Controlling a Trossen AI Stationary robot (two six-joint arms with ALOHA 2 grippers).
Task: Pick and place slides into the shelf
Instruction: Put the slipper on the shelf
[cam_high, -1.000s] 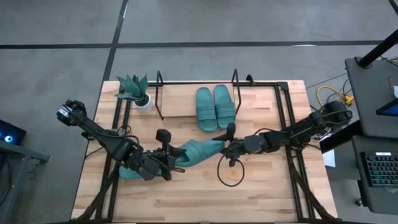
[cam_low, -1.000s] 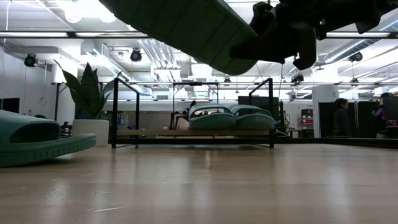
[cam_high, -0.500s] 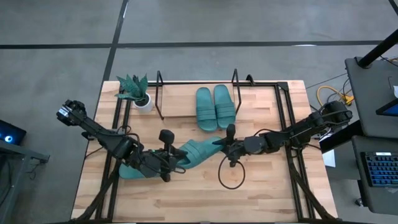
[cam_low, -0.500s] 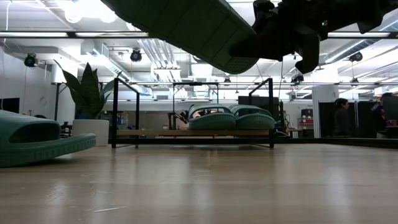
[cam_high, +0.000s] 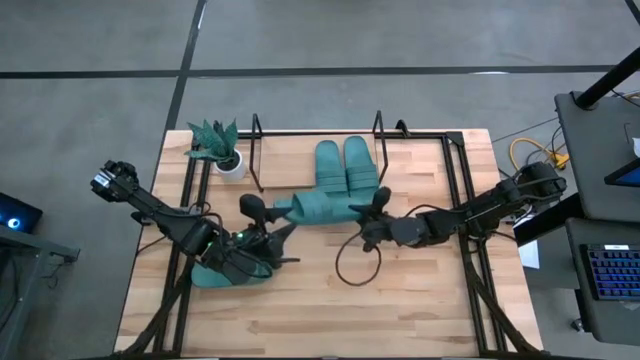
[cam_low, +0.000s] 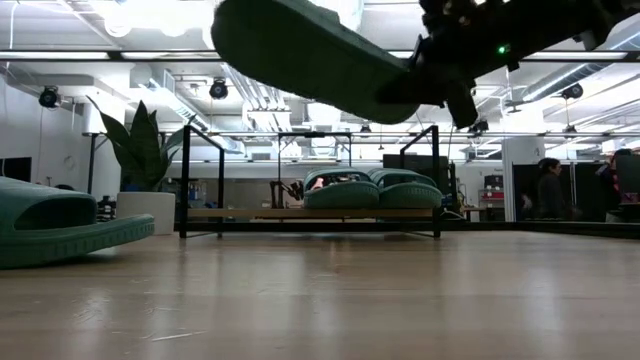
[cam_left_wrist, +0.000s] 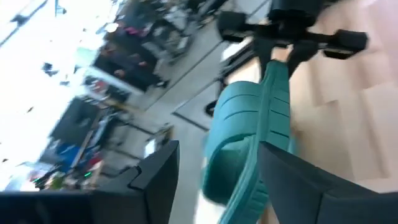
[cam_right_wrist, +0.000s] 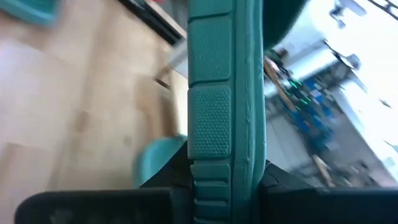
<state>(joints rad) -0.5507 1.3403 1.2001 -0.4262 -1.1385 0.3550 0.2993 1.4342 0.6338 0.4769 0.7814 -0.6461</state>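
the table (cam_high: 420, 310) carries the shelf (cam_high: 290, 175) along its far edge, with bare wood open toward the near edge. two slides (cam_high: 345, 165) sit side by side on the shelf's right half; its left half is free. a third slide (cam_high: 320, 208) hangs in the air just in front of the shelf, near the pair. the right gripper (cam_high: 366, 224) reaches in from the right, clamped on this slide's edge. the left gripper (cam_high: 262, 222) stands at the slide's other end, fingers apart. a fourth slide (cam_high: 215, 273) lies flat under the left arm. a plant (cam_high: 218, 146) stands beside the shelf's left end.
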